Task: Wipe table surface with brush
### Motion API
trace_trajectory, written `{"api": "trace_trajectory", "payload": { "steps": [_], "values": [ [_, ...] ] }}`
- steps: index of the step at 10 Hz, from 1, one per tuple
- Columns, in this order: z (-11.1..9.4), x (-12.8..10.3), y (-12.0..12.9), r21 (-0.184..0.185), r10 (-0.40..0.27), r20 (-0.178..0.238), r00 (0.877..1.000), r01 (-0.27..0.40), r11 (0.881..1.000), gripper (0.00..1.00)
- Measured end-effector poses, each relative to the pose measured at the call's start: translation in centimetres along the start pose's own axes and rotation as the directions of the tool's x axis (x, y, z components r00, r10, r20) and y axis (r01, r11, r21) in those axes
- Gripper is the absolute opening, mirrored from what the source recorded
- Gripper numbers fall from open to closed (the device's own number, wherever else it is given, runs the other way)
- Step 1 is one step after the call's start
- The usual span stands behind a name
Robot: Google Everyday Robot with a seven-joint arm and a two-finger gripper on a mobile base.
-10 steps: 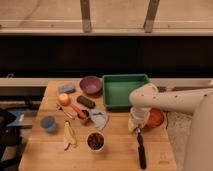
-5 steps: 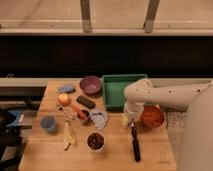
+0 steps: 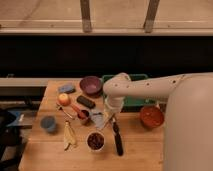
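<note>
Mid light-brown wooden table surface [image 3: 140,150], closed gripper [image 3: 111,118] pinching slim black-handled brush [image 3: 117,139], swept leftward since earlier; carried above the table.

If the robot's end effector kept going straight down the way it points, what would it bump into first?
Probably the table surface. The end effector points down, shut on the brush, whose handle stretches toward the table's near edge. Depth is hard to judge.

Light-brown plank-grained table surface [image 3: 140,150], black brush [image 3: 118,141], green tray [image 3: 131,101] — white gripper [image 3: 108,118]
</note>
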Motion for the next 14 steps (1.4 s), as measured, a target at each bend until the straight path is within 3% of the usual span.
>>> {"api": "trace_trajectory", "payload": {
  "steps": [3,5,8,10,12,14],
  "values": [
    [1.5,1.4,1.5,-0.029,0.006,-0.023,1.0,-0.006,1.0,0.0],
    [2.2,3.9,0.4,-0.036,0.04,-0.044,0.998,-0.041,0.999,0.0],
    [2.6,9.6,-3.9,-0.012,0.125,-0.068,0.99,-0.126,0.992,0.0],
    [2.3,11.5,-6.7,0.012,0.172,-0.061,0.983,-0.171,0.985,0.0],
    [1.8,11.6,-8.5,0.037,0.185,-0.044,0.982,-0.183,0.982,0.0],
    [1.3,9.7,-9.3,0.057,0.179,-0.022,0.984,-0.177,0.982,0.0]
  ]
}}
